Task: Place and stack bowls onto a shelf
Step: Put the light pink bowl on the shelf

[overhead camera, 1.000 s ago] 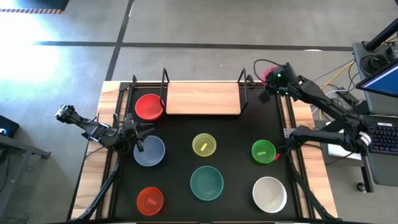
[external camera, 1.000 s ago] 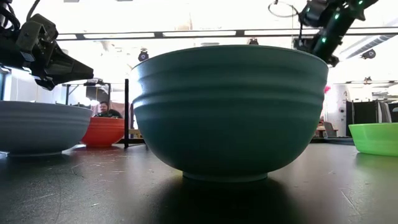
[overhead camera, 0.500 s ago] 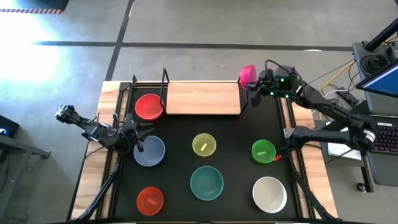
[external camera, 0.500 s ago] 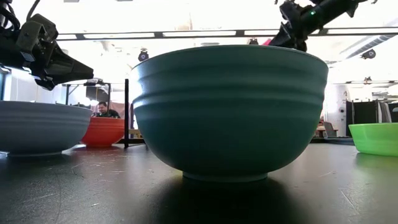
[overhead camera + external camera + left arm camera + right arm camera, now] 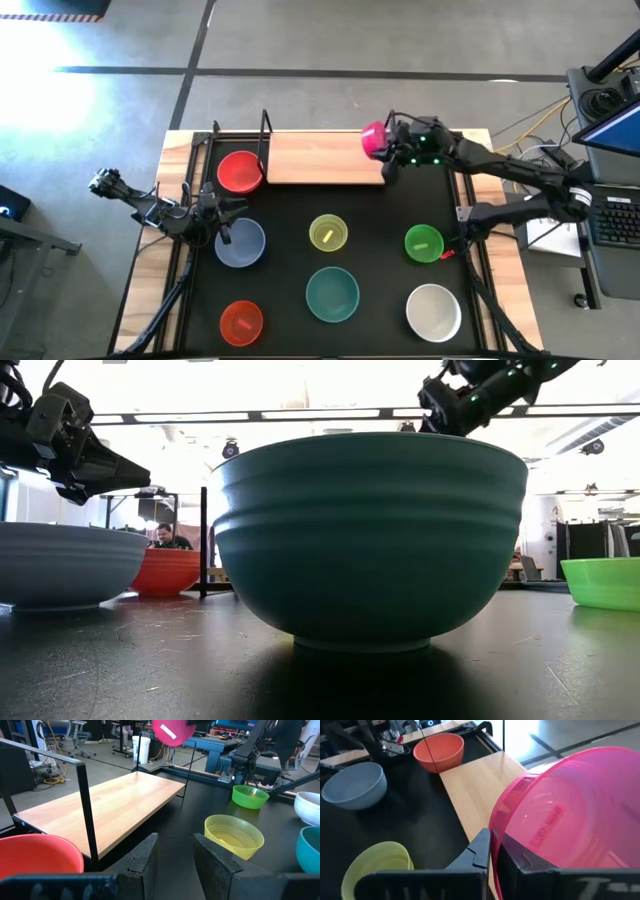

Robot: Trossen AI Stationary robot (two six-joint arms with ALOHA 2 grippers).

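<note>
My right gripper (image 5: 386,148) is shut on the magenta bowl (image 5: 372,139) and holds it in the air over the right end of the light wooden shelf (image 5: 325,158). The left wrist view shows that bowl (image 5: 171,730) high above the board (image 5: 110,805). My left gripper (image 5: 225,222) waits open over the mat's left side, beside the pale blue-grey bowl (image 5: 240,243). On the mat stand the red bowl (image 5: 240,172) by the shelf's left end, yellow (image 5: 328,233), green (image 5: 424,243), teal (image 5: 332,294), white (image 5: 433,311) and orange-red (image 5: 241,321). My right gripper (image 5: 492,845) pinches the magenta bowl's rim (image 5: 496,827), one finger (image 5: 520,860) inside the bowl and the other finger (image 5: 475,855) outside. The bowl is lifted clear and tipped on its side, its opening turned toward the wrist.
Black wire uprights (image 5: 266,135) stand at both ends of the shelf; the right one (image 5: 187,767) is just below the held bowl. The board's top is bare wood. In the low view the teal bowl (image 5: 370,540) fills the middle; a person sits far behind the table.
My right gripper has carried the magenta bowl toward the table's left, from beyond the shelf's right upright, over it, to above the board's right end. The bowl has stayed lifted and held by its rim.
</note>
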